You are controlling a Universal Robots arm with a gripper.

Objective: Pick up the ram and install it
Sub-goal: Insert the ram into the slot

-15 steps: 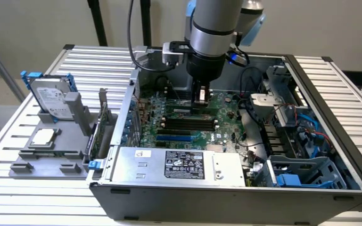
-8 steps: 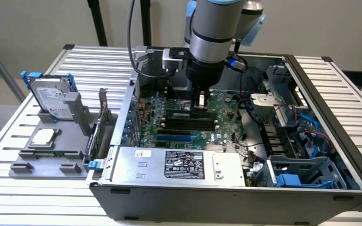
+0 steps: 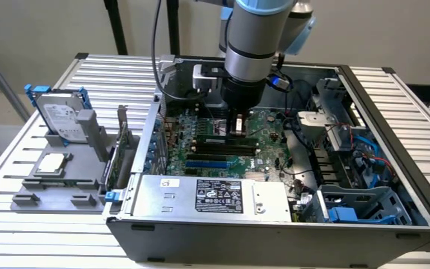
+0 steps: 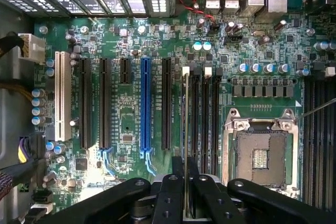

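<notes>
In the wrist view the ram (image 4: 186, 129) appears edge-on as a thin pale line running out from between my fingers. My gripper (image 4: 186, 182) is shut on it, the black fingers (image 4: 170, 195) pressing on either side. The stick lines up with the first of several black memory slots (image 4: 202, 119) beside the processor socket; whether it touches the slot I cannot tell. In the exterior view my gripper (image 3: 237, 124) reaches down into the open computer case (image 3: 275, 235), just above the motherboard, with the ram (image 3: 221, 137) lying level under it over the memory slots (image 3: 223, 150).
The empty processor socket (image 4: 260, 153) sits close beside the slots, with a blue slot (image 4: 145, 108) and a white slot (image 4: 62, 95) further off. The power supply (image 3: 208, 196) fills the case's near left part. Outside, a grey holder (image 3: 54, 188) carries a hard drive (image 3: 60, 117), an upright card (image 3: 122, 145) and a processor chip (image 3: 53, 162).
</notes>
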